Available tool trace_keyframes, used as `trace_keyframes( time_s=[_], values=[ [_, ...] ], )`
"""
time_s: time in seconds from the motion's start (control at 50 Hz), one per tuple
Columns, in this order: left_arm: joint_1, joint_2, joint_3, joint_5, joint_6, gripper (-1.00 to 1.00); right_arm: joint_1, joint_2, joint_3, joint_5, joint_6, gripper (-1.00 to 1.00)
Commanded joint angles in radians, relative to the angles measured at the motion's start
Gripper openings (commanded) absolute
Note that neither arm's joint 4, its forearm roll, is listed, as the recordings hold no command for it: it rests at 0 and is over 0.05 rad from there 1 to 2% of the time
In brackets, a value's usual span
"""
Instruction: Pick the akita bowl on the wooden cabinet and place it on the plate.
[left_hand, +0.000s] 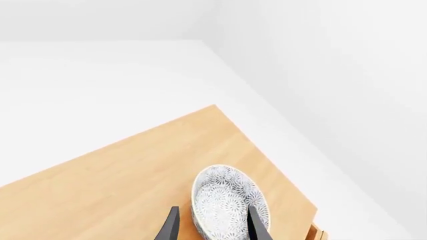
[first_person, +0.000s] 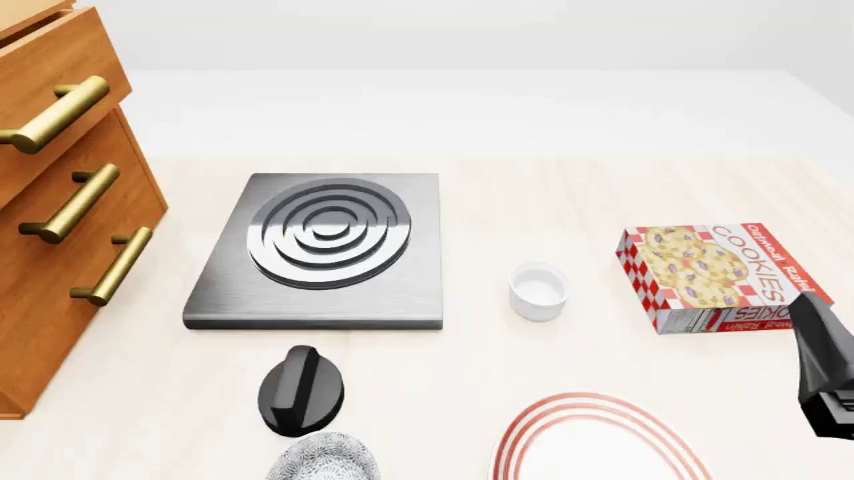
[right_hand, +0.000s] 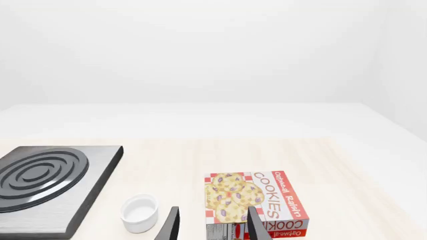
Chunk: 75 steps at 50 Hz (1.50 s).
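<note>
The akita bowl (left_hand: 227, 200), speckled black and white, rests on the flat top of the wooden cabinet (left_hand: 120, 185) near its corner. My left gripper (left_hand: 215, 227) is open right at it. One finger (left_hand: 170, 226) is outside the rim and the other finger (left_hand: 259, 225) lies across the bowl's far side. Whether they touch it I cannot tell. The front view shows the cabinet's drawers (first_person: 54, 200) at the left, not its top or this gripper. The plate (first_person: 601, 445), white with red rings, lies at the near edge. My right gripper (right_hand: 213, 227) is open and empty.
A second speckled bowl (first_person: 324, 462) sits on the table at the near edge beside a black knob (first_person: 300, 390). A grey burner (first_person: 327, 250) lies mid-table, with a small white cup (first_person: 538, 290) and a cookie box (first_person: 721, 275) to its right. The right arm (first_person: 821, 375) hangs near the box.
</note>
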<state>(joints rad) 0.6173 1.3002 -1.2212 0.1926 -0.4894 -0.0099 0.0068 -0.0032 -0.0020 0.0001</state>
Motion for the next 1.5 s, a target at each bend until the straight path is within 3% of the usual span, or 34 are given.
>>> trace_keyframes(
  time_s=[0.02, 0.7, 0.74, 0.76, 0.86, 0.96, 1.02, 1.5],
  values=[
    [-0.002, 0.017, 0.006, -0.014, -0.001, 1.0, 0.0, 0.0, 0.0, 0.0, 0.0, 1.0],
    [-0.012, 0.055, 0.018, -0.045, 0.007, 1.0, 0.0, 0.0, -0.001, 0.001, 0.0, 1.0],
    [-0.01, 0.05, 0.015, -0.05, 0.042, 1.0, 0.0, 0.0, 0.0, 0.001, 0.0, 1.0],
    [0.027, 0.047, 0.008, -0.054, 0.064, -1.0, 0.0, 0.0, 0.0, 0.001, 0.0, 1.0],
    [0.023, 0.032, 0.015, -0.071, 0.057, -1.0, 0.0, 0.0, 0.0, 0.0, 0.0, 1.0],
    [-0.019, -0.047, 0.072, -0.132, -0.01, -1.0, 0.0, 0.0, 0.0, 0.0, 0.0, 1.0],
    [-0.015, -0.054, 0.055, -0.11, 0.008, -1.0, 0.0, 0.0, 0.0, 0.0, 0.001, 1.0],
    [-0.048, -0.156, 0.008, -0.017, -0.053, -1.0, 0.0, 0.001, -0.001, 0.0, 0.0, 1.0]
  ],
)
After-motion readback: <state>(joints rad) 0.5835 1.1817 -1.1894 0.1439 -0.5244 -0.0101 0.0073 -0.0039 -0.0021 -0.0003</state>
